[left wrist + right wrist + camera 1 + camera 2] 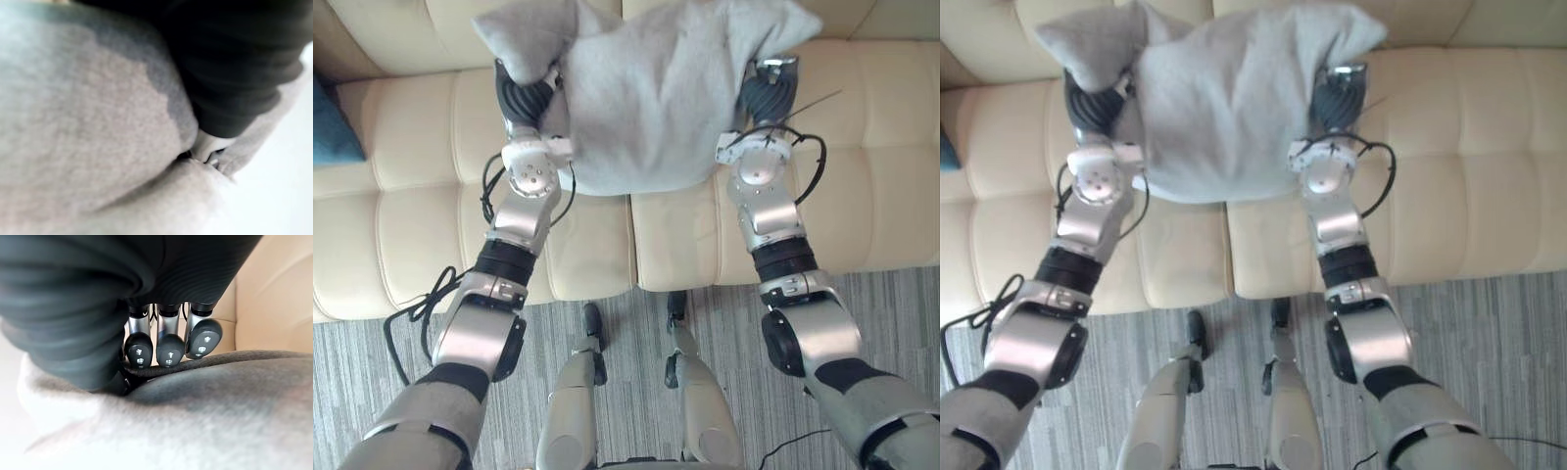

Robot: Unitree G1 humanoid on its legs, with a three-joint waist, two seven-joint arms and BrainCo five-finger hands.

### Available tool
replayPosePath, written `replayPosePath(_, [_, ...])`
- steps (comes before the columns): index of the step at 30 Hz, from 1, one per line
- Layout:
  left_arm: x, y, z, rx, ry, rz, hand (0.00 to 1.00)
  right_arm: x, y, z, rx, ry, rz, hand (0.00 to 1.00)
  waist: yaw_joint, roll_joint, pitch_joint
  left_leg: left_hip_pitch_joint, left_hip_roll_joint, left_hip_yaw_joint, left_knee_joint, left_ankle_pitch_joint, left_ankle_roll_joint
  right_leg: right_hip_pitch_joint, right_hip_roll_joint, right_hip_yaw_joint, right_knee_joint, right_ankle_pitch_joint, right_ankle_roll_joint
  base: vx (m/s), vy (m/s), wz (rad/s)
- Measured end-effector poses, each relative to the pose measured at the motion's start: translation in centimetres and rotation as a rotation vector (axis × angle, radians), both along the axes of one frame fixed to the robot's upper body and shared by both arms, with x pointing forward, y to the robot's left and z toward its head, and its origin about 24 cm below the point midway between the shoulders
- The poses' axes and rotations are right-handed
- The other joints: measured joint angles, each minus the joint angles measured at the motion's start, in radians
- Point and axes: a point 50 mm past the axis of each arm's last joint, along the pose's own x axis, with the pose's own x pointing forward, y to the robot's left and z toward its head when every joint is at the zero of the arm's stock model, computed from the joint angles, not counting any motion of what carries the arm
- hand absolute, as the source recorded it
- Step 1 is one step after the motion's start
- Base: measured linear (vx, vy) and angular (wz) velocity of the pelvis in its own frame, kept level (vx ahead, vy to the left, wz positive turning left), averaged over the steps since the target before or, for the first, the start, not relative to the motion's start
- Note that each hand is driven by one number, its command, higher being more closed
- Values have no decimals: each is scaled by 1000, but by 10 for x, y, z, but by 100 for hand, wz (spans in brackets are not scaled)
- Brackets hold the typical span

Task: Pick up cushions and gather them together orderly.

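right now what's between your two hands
The grey cushion, spanning from left hand to right hand above the sofa; left eye view shows it.

The grey cushion [646, 98] buries the left hand [524, 93]; teal cushion [331, 122] cut by edge.
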Motion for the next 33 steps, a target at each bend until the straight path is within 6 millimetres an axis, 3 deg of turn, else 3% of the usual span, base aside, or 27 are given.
replayPosePath(7, [-1,15,67,25,-116,70,0,-7,4,63,26,-155,3,0,-5,0,40,-66,-13,-1,-37,39,4,-79,-10,6,-10,31,-3,-33,4,4])
replayPosePath(11, [0,19,80,22,-119,90,0,-6,-7,78,50,-161,-13,0,-7,1,45,-67,-10,2,-37,39,4,-81,-8,8,-9,42,-3,-27,17,-2])
replayPosePath(14, [1,25,84,-9,-109,76,0,-12,-29,96,102,-199,-4,0,-6,1,44,-66,-12,6,-37,39,4,-81,-11,10,-9,46,-2,0,0,0])
replayPosePath(19, [-2,46,83,-107,-104,61,0,-18,-58,101,160,-216,-3,0,9,1,44,-51,-8,21,-37,39,4,-75,-8,20,-9,46,-2,-12,1,-6])
replayPosePath(21, [-3,60,69,-164,-93,62,0,-18,-63,83,166,-202,15,0,9,1,44,-20,-3,23,-40,39,4,-49,-4,26,-9,46,-2,-8,-15,-16])
replayPosePath(24, [-5,79,32,-193,-36,90,0,-16,-75,40,158,-124,12,0,9,2,39,30,3,19,-45,38,3,-5,3,30,-9,46,-1,2,-40,-12])
replayPosePath(26, [-9,94,-11,-211,42,104,0,-22,-94,-9,161,-40,-11,0,10,3,38,70,8,13,-69,38,2,25,10,30,-9,44,0,-7,-50,-3])
replayPosePath(27, [-11,95,-20,-212,61,106,0,-24,-97,-18,161,-23,-15,0,11,3,38,76,8,11,-72,38,1,30,10,30,-10,43,1,-18,-60,5])
replayPosePath(29, [-23,99,-86,-245,193,112,0,-39,-108,-83,182,107,-27,0,11,2,36,111,5,2,-74,38,-5,72,6,28,-10,6,9,-15,-61,13])
replayPosePath(30, [-27,96,-102,-258,227,111,0,-43,-109,-99,190,144,-27,0,12,2,33,118,4,1,-73,35,-8,83,4,26,-10,-13,12,-10,-63,14])
replayPosePath(31, [-40,90,-142,-286,319,106,0,-54,-106,-133,199,230,-27,0,15,8,9,123,4,-2,-76,31,-15,88,7,25,-10,-28,15,-3,-54,6])
replayPosePath(32, [-46,87,-159,-294,361,102,0,-58,-104,-147,193,269,-25,0,16,10,0,126,4,-5,-79,30,-15,90,9,24,-10,-34,11,10,-73,0])
replayPosePath(33, [-63,77,-199,-317,467,87,0,-72,-98,-181,192,363,-18,0,22,10,-12,147,10,-7,-88,29,-22,106,16,23,-10,-43,9,32,-77,-3])
